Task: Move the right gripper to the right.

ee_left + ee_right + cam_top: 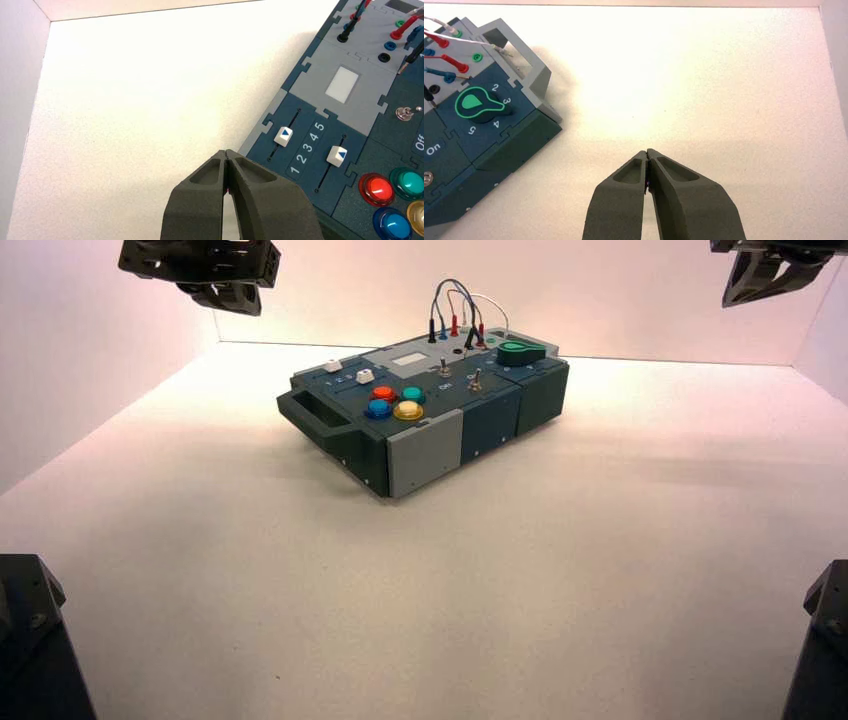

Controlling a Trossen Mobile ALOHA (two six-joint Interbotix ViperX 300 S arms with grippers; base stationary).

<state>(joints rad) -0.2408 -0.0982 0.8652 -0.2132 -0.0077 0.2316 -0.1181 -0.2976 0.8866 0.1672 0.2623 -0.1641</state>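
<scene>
My right gripper (765,275) hangs high at the far right, above and to the right of the control box (430,420). In its wrist view the right gripper (646,151) is shut and empty over the bare white table, with the box's green knob (478,104) off to one side. My left gripper (215,270) is parked high at the far left. In its wrist view the left gripper (226,152) is shut and empty beside the box's edge, near two white sliders (283,136).
The box carries red, green, blue and yellow buttons (396,402), toggle switches (443,367) and plugged wires (455,310). White walls (100,350) enclose the table at back and sides. Black arm bases (30,640) stand at the front corners.
</scene>
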